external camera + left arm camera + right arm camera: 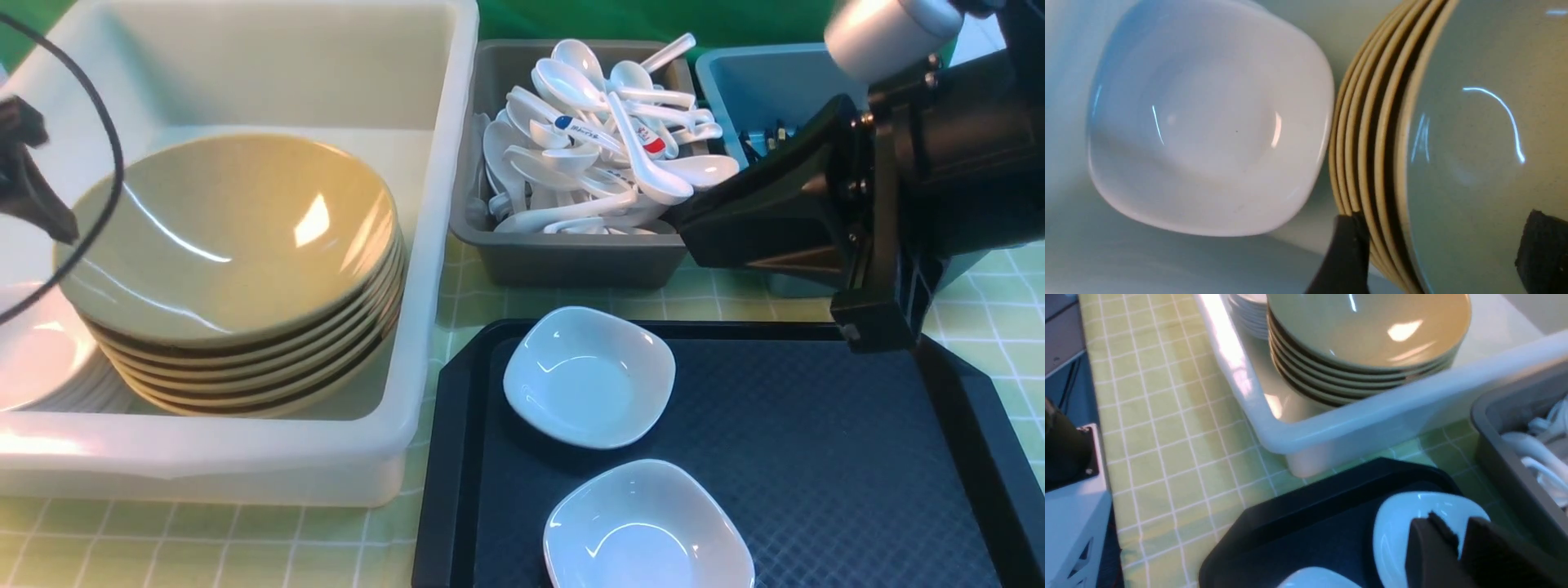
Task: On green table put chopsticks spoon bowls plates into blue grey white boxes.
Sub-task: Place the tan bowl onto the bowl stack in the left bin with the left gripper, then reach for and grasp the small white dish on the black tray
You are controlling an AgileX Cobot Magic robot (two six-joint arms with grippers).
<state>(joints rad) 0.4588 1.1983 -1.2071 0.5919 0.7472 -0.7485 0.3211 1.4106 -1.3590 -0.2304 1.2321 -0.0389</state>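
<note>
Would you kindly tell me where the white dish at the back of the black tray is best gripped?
Probably the thin raised rim of the white dish, from above, one finger inside and one outside. It sits flat and shallow on the black tray, with low, sloping side walls; its right edge has open tray beside it.

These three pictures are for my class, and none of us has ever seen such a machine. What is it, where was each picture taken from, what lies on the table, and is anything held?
It is a robot with two arms. The front view looks forward between them; the other two come from cameras on each wrist. On the green checked table stand a white box holding stacked olive bowls and white dishes, a grey box of white spoons, a blue box, and a black tray carrying two white dishes. The left gripper is open over the olive bowls, holding nothing. The right gripper hovers near the tray, nearly closed, apparently empty.
</note>
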